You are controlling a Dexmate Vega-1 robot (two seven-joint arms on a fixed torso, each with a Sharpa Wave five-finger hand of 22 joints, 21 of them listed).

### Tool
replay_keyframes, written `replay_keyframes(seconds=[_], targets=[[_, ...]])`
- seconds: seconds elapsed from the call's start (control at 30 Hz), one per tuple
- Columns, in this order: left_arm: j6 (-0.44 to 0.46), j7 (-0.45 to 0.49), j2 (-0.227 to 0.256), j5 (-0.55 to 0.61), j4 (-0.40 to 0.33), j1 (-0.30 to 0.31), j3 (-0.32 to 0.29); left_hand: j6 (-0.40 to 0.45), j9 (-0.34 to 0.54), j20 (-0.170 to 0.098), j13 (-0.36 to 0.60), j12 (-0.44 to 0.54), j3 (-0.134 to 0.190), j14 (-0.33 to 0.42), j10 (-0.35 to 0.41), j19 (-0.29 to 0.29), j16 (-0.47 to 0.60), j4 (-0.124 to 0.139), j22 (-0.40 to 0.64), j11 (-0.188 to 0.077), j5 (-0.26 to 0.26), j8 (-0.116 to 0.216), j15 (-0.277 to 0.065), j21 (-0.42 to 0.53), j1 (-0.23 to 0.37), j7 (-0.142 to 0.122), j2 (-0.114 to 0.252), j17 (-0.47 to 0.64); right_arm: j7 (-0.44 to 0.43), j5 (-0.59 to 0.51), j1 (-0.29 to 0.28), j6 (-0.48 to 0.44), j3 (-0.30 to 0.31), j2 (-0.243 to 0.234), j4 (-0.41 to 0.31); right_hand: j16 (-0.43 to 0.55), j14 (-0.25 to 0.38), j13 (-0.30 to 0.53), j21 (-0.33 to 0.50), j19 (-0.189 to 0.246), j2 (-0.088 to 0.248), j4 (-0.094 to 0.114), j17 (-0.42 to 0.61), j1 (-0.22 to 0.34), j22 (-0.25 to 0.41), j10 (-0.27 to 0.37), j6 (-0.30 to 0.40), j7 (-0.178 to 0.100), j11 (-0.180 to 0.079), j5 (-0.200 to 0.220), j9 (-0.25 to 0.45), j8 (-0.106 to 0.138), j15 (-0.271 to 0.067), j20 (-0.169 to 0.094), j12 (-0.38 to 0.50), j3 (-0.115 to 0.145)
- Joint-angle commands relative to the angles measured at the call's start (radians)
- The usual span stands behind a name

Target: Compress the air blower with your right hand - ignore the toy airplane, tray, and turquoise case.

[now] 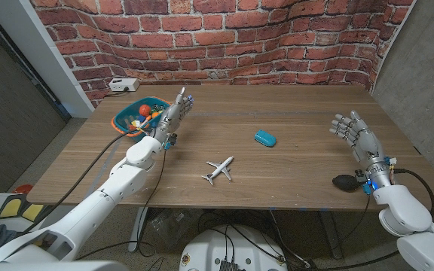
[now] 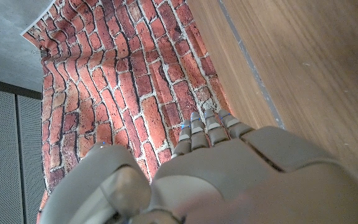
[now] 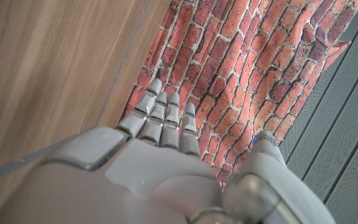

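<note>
The wooden table [image 1: 292, 162] carries everything; the right hand [image 1: 356, 135] stands empty, fingers spread, reaching away from the robot; the black air blower [image 1: 345, 181] lies behind it, beside the wrist, at the near edge, far from the left hand [image 1: 173, 114].

Two white-shelled robot arms are reaching over a wooden table, each ending in a grey metallic hand with segmented, jointed fingers. The left hand [image 1: 173, 114] is showing smooth grey palm plates divided by dark seams, as is the right hand [image 1: 358, 135]. Black cables are trailing from behind both wrists, where small blue fittings are sitting beside dark collars joining hands to rounded white forearms.
</note>
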Motion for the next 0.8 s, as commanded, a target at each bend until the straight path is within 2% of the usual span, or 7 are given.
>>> replay_keyframes(seconds=[0.03,0.3,0.6,0.8], targets=[[0.004,0.000,-0.008,-0.007,0.005,-0.001,0.003,0.011,0.003,0.004,0.001,0.004,-0.004,0.007,0.008,0.009,-0.001,-0.005,0.003,0.001,-0.005,0.000,-0.001,0.005,0.005,0.000,0.005,0.004,-0.026,-0.059,-0.085,0.016,0.055,0.060,-0.042,0.009,0.022,0.003,0.002,0.024,-0.003,-0.003,0.002,0.011,0.002,0.022,0.009,0.000,-0.006,0.003,0.001,-0.003,0.002,-0.001,0.006,-0.001],[0.013,-0.008,-0.016,-0.002,0.024,-0.022,0.015,0.010,0.003,0.006,0.001,0.002,-0.005,0.007,0.007,0.009,-0.003,-0.005,0.003,0.000,-0.007,-0.002,-0.002,0.004,0.008,0.000,0.007,0.004,-0.038,-0.089,-0.140,0.018,0.087,0.100,-0.065,0.012,0.044,0.003,0.002,0.047,-0.002,-0.006,0.001,0.017,0.002,0.045,0.032,-0.011,-0.019,0.003,0.001,0.004,-0.008,-0.007,0.012,0.000],[0.027,-0.005,-0.013,0.003,0.023,-0.022,0.022,0.011,0.003,0.009,0.001,0.001,-0.006,0.007,0.007,0.008,-0.004,-0.006,0.003,-0.001,-0.008,-0.003,-0.002,0.003,0.010,-0.001,0.008,0.004,-0.030,-0.103,-0.196,0.022,0.114,0.141,-0.090,0.011,0.049,0.003,0.000,0.053,0.000,-0.007,0.001,0.020,0.003,0.050,0.037,-0.013,-0.019,0.003,0.001,0.004,-0.008,-0.006,0.012,0.001],[0.038,-0.018,-0.013,0.002,0.024,-0.029,0.031,0.012,0.003,0.010,0.002,0.000,-0.007,0.006,0.006,0.008,-0.006,-0.006,0.003,-0.001,-0.009,-0.004,-0.001,0.002,0.011,-0.001,0.010,0.004,-0.022,-0.133,-0.209,0.025,0.121,0.153,-0.088,0.010,0.052,0.003,-0.001,0.057,0.001,-0.007,0.001,0.021,0.003,0.053,0.037,-0.014,-0.019,0.003,0.001,0.003,-0.008,-0.006,0.012,0.001]])
